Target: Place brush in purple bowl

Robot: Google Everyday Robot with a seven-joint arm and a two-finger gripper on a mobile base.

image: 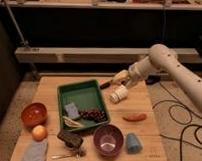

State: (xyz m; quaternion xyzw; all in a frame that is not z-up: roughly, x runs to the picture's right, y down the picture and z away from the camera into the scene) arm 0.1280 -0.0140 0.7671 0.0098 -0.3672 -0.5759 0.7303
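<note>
The brush (105,85) shows as a short dark handle just past the far right corner of the green tray (63,97); its head is hidden. My gripper (117,85) is at the brush's right end, well up over the table's far side, on the cream arm reaching in from the right. Whether it holds the brush does not show. The purple bowl (108,140) stands upright and empty near the front edge, well in front of the gripper.
The tray holds dark grapes (93,115) and a bluish block (71,110). A blue cup (133,142) stands right of the bowl, an orange-red sausage shape (134,117) behind it. A dark block (70,139), metal utensil (69,155), red-orange bowl (34,114), orange fruit (39,132) and blue cloth (34,151) lie left.
</note>
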